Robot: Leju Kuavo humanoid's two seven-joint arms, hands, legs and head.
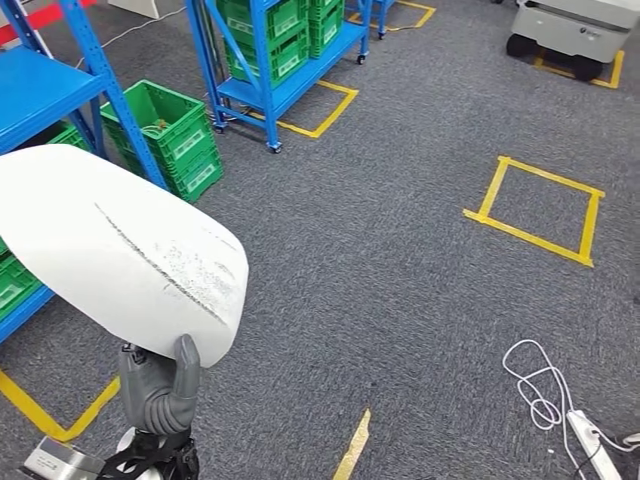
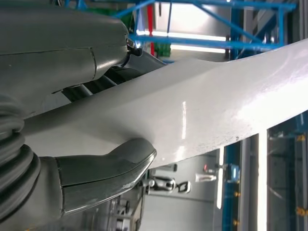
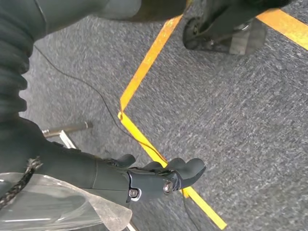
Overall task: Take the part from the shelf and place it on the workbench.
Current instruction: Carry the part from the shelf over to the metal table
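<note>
A large white curved part fills the lower left of the head view, with scuff marks along its surface. My left hand grips it from underneath, the thumb pressed against its lower edge. In the left wrist view the same white part runs across the picture, clamped between the grey thumb and the rest of the left hand. My right hand hangs over the grey carpet with its dark fingers slightly apart and nothing in them.
Blue shelf racks with green crates stand at the back left. Yellow tape squares mark the grey carpet. A white cable and power strip lie at the lower right. A wheeled machine stands far right.
</note>
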